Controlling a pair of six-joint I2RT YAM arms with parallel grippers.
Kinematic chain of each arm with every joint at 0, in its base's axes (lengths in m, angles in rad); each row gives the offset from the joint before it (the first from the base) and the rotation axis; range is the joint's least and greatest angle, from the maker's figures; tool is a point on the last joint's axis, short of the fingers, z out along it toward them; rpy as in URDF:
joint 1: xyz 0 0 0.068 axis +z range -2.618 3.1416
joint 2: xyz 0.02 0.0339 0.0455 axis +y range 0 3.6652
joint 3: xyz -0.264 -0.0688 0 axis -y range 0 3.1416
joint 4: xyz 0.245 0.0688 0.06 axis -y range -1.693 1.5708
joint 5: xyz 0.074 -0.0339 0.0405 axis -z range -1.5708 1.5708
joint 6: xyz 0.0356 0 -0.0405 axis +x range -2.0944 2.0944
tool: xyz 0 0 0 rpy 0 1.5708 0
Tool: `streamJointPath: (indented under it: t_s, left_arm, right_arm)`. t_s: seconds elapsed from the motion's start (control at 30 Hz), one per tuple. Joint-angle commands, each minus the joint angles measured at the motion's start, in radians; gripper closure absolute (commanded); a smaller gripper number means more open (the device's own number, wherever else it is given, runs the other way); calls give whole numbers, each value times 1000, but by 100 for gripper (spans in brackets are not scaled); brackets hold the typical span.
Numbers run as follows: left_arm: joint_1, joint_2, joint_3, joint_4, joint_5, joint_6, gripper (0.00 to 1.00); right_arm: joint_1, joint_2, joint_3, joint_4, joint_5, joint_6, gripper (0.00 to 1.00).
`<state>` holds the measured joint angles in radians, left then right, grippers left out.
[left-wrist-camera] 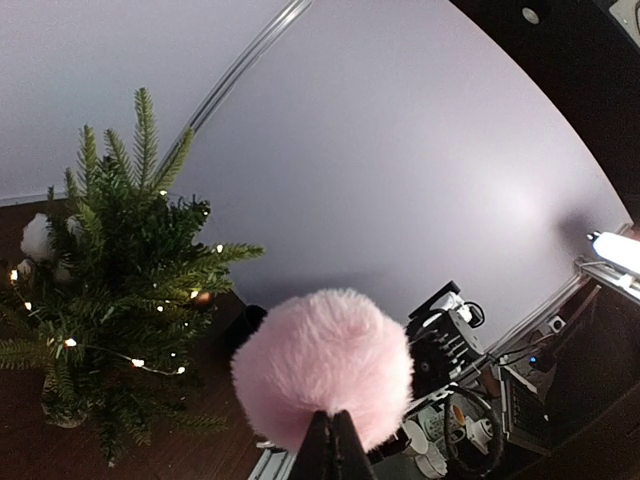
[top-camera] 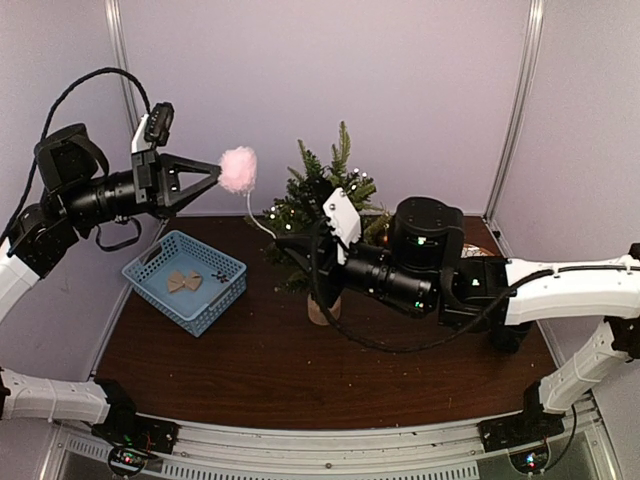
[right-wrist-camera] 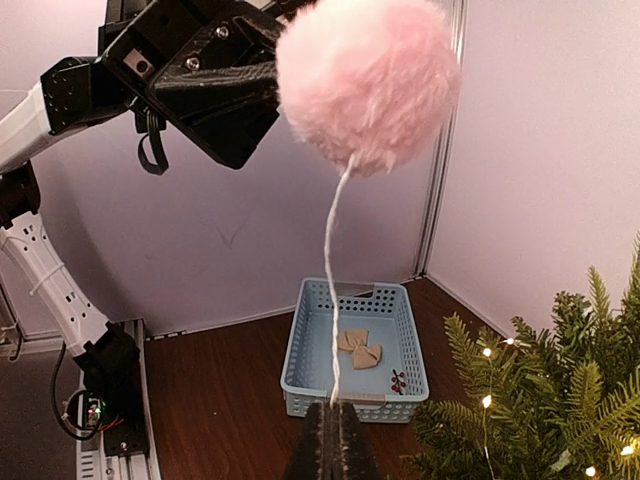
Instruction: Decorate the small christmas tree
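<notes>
Open tabletop [top-camera: 230, 370] before the small christmas tree [top-camera: 320, 185]; blue basket [top-camera: 160, 302] at left, string [right-wrist-camera: 332, 300] between them.

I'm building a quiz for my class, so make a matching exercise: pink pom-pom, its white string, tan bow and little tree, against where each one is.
1 pink pom-pom
2 white string
3 tan bow
4 small christmas tree

A in the blue basket
B pinched in the right claw
C gripped by the left claw
D standing on the table

Pairs: 1-C, 2-B, 3-A, 4-D
</notes>
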<state>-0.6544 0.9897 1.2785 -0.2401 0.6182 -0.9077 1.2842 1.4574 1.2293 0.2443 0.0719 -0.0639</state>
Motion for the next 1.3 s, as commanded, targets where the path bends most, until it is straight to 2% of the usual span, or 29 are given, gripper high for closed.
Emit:
streamJointPath:
  t_s: [0.0,0.3,0.47,0.73,1.07,1.27]
  left_arm:
    - [-4,-55,-62,-91,-71,62,100]
    - [-4,-133,-274,-91,-82,33,100]
    - [-4,-137,-344,-70,-129,20,100]
    - [-4,-118,-391,-10,-119,23,100]
    - [-6,-75,-410,127,-27,56,100]
    - [-36,-41,-391,123,-22,113,100]
  right_arm:
    - [1,-58,-33,-81,37,55,100]
    - [7,-75,-90,-215,62,146,100]
    - [25,-65,-92,-265,133,152,100]
    - [55,-84,-101,-312,220,152,100]
    - [52,-168,-112,-392,327,152,100]
    - [49,-174,-115,-427,369,159,100]
